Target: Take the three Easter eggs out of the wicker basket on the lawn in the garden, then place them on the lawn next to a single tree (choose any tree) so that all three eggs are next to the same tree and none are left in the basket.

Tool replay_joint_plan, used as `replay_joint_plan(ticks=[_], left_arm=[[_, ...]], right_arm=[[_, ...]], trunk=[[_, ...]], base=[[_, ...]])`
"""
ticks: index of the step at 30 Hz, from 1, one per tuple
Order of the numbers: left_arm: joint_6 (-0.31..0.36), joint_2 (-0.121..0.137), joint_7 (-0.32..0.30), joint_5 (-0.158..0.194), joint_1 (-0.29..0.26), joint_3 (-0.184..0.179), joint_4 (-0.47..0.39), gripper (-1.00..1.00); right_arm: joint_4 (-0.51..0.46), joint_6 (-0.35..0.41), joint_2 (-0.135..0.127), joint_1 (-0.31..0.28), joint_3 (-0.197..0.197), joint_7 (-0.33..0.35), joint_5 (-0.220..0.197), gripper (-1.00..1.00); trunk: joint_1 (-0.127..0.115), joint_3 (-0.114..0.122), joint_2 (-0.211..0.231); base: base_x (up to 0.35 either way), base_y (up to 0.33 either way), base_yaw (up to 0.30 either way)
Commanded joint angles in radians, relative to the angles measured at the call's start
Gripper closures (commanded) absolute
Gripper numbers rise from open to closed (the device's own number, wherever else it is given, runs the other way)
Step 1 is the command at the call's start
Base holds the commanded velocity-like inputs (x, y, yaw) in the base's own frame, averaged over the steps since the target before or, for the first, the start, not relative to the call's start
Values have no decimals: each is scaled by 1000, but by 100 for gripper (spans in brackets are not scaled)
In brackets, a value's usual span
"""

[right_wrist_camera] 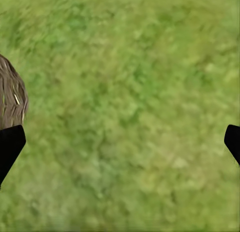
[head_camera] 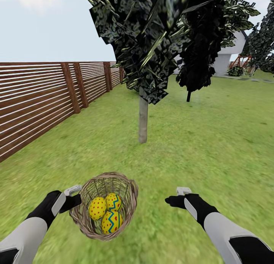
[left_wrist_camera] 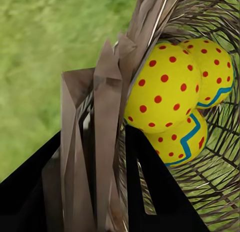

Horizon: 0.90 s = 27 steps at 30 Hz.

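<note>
Eggs (head_camera: pixel 105 212) are seen inside the wicker basket (head_camera: pixel 129 203), three of them, packed close and touching. Each egg is bright yellow with red dots, and a blue-green zigzag line is seen on two of them. The basket is brown, round and woven from thin twigs, and it is tipped so its open mouth can be looked into from above. It is held up over the lawn (head_camera: pixel 213 150), in front of the tree (head_camera: pixel 143 119) with the pale straight trunk and dark blocky leaves.

The basket's rim is pinched by the left gripper (head_camera: pixel 74 199). In the left wrist view, one black finger (left_wrist_camera: pixel 150 192) is seen inside the rim beside the eggs (left_wrist_camera: pixel 165 91), and the woven wall (left_wrist_camera: pixel 107 142) is squeezed against the other one.

The right gripper (head_camera: pixel 173 200) is held out over bare grass, well apart from the basket. Its fingers (right_wrist_camera: pixel 10 144) are spread wide, and nothing is held between them.

A brown slat fence (head_camera: pixel 42 96) is seen along the left side.
</note>
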Motion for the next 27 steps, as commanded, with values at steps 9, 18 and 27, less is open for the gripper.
replay_joint_plan(ticks=[9,18,27], left_arm=[[5,0,3,16,-1,4,-2,100],[5,0,3,16,-1,4,-2,100],[5,-1,3,16,-1,4,-1,100]], right_arm=[[-2,4,-1,0,8,0,-9,-100],[0,-8,-1,0,8,0,-10,-100],[-15,4,-12,0,10,12,-10,-100]], trunk=[[1,-1,-1],[1,-1,-1],[1,-1,-1]], base=[[330,0,0],[330,0,0],[330,0,0]])
